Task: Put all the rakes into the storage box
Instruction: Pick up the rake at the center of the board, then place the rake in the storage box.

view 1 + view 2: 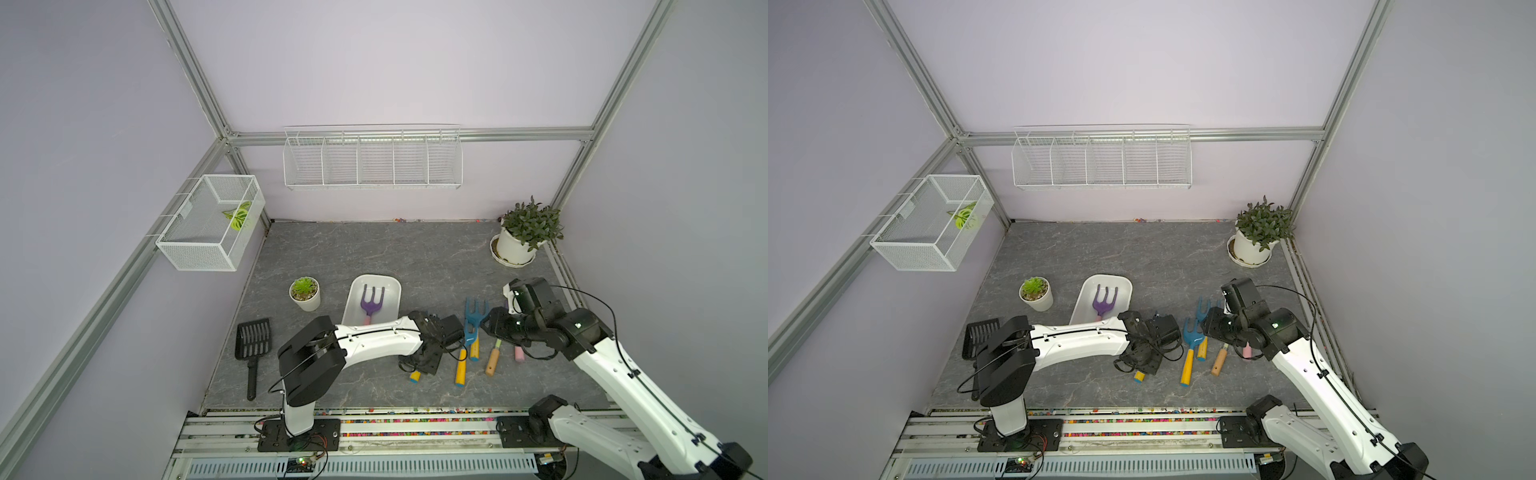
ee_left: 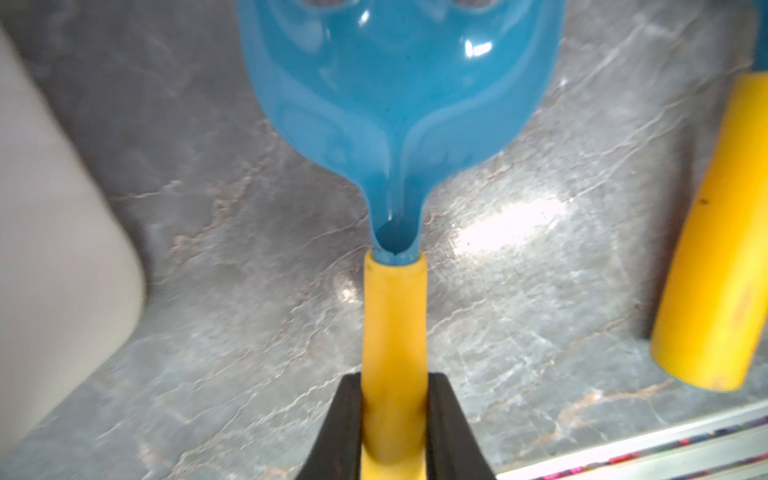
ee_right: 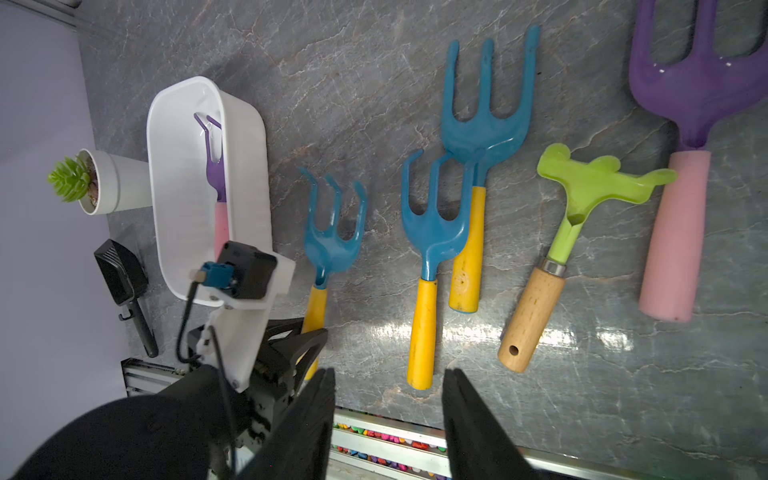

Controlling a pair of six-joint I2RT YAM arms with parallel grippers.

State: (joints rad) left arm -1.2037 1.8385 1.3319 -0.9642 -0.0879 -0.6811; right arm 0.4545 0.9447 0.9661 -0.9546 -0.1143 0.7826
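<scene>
Your left pincer (image 2: 395, 380) is clamped on the yellow handle of the rake (image 2: 399, 104). Its black fingers (image 2: 345, 415) press on either side of the handle, well back from the blue head. The rake has curved prongs pointing to the far side, and it sits just right of the storage box (image 1: 353, 307), outside it, alongside the near end. You cannot tell from these views whether it rests on the grey tabletop (image 1: 415, 257) or is raised slightly off it.

The storage box lies near the middle of the tabletop with its long side running near to far. A purple fork (image 1: 371, 300) with a pink handle lies inside it.

Your right pincer (image 3: 389, 372) hangs over the tabletop with its jaws apart and nothing between them. Below it, to the right of the rake, two blue forks (image 3: 436, 224) with yellow handles lie overlapping. Farther right is a green tool (image 3: 590, 183) with a wooden handle. In both top views the left arm hides most of the rake.
</scene>
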